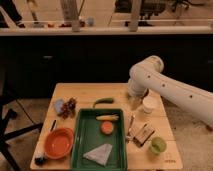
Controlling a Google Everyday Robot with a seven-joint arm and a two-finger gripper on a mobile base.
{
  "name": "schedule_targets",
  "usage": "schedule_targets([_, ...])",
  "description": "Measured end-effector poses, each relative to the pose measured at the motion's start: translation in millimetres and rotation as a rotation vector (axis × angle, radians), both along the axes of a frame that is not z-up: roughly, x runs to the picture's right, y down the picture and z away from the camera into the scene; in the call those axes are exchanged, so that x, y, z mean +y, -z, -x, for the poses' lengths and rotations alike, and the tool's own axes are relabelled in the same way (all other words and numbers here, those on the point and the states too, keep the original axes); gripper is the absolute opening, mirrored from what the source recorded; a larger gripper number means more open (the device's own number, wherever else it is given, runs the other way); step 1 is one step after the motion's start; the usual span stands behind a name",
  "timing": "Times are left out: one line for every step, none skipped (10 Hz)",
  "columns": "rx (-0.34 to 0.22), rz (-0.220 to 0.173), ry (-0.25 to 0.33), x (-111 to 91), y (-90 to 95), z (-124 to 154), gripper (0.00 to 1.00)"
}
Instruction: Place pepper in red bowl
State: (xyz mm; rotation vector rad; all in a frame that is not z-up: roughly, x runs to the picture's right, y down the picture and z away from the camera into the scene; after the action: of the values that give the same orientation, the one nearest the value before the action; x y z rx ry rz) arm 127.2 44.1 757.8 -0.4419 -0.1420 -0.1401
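Observation:
The pepper (103,101), small, green and slightly curved, lies on the wooden table (85,92) just behind the green tray. The red bowl (59,142) stands at the table's front left and looks empty. My white arm reaches in from the right. Its gripper (134,103) hangs well above the table's back right part, a short way right of the pepper and next to a white cup (148,104). It holds nothing that I can see.
A green tray (80,145) in the middle holds a pale yellow stick (107,118), an orange round thing (106,128) and a grey cloth (98,154). A dark bunch (66,106) lies left. A utensil (131,127), a brown thing (143,134) and a green cup (158,145) are right.

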Motion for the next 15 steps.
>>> schedule_targets([-0.008,-0.011,0.003,-6,-5.4,11,0.80])
schedule_targets([-0.010,-0.029,-0.002,-12,-12.4,17,0.80])
schedule_targets([-0.009,-0.040,-0.010,-16,-17.8,19,0.80])
schedule_targets([-0.010,-0.047,-0.017,-20,-24.8,23,0.80])
schedule_targets([-0.010,-0.048,-0.026,-22,-32.8,29,0.80])
schedule_targets([-0.004,-0.042,-0.036,-22,-40.0,28,0.80])
schedule_targets([0.005,-0.031,-0.049,-19,-52.0,26,0.80])
schedule_targets([0.008,-0.016,-0.060,-15,-63.2,27,0.80])
schedule_targets([0.011,-0.005,-0.069,-11,-71.4,28,0.80])
schedule_targets([0.020,0.004,-0.078,-10,-76.0,25,0.80])
schedule_targets([0.027,0.010,-0.084,-8,-79.1,22,0.80])
schedule_targets([0.029,0.018,-0.089,-6,-81.7,23,0.80])
schedule_targets([0.028,0.019,-0.091,-5,-84.1,25,0.80])
schedule_targets([0.027,0.015,-0.093,-4,-86.4,27,0.80])
schedule_targets([0.022,0.004,-0.100,-5,-89.1,28,0.80])
